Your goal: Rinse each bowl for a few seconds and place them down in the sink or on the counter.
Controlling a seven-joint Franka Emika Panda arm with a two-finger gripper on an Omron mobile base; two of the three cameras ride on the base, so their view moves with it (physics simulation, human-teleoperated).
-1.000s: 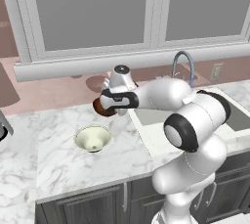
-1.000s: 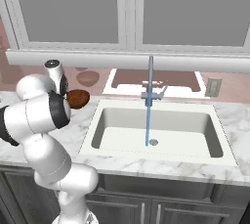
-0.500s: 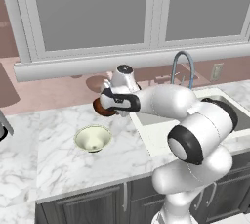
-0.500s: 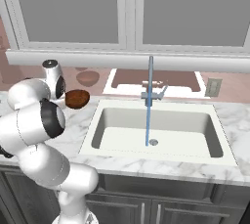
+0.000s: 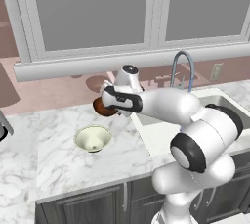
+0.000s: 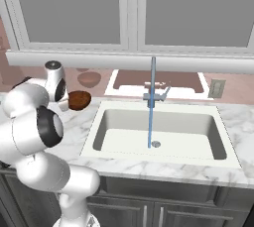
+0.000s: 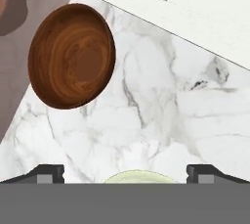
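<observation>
The dark reddish-brown bowl (image 5: 101, 107) (image 6: 79, 100) (image 7: 72, 56) sits upright on the white marble counter (image 5: 58, 162) (image 7: 161, 100), close to the back wall. The cream bowl (image 5: 93, 138) stands nearer the front edge; only its rim (image 7: 139, 176) peeks in at the bottom of the hand view. My gripper (image 5: 116, 111) (image 7: 126, 172) hangs open above the counter between the two bowls, with nothing between its fingers. The sink (image 5: 146, 131) (image 6: 198, 122) lies to the right, and no water falls from its tall, curved faucet (image 5: 181, 66) (image 6: 153, 80).
A window ledge (image 5: 73, 66) runs along the wall behind the counter. A dark object (image 5: 3, 126) shows at the counter's far left edge. A wall outlet (image 5: 216, 71) sits right of the faucet. Dark cabinets (image 5: 88, 203) are below the counter.
The arm's elbow has swung outward and lower, while the hand has stayed almost in place over the bowls. The gripper stays open and both bowls stand where they were.
</observation>
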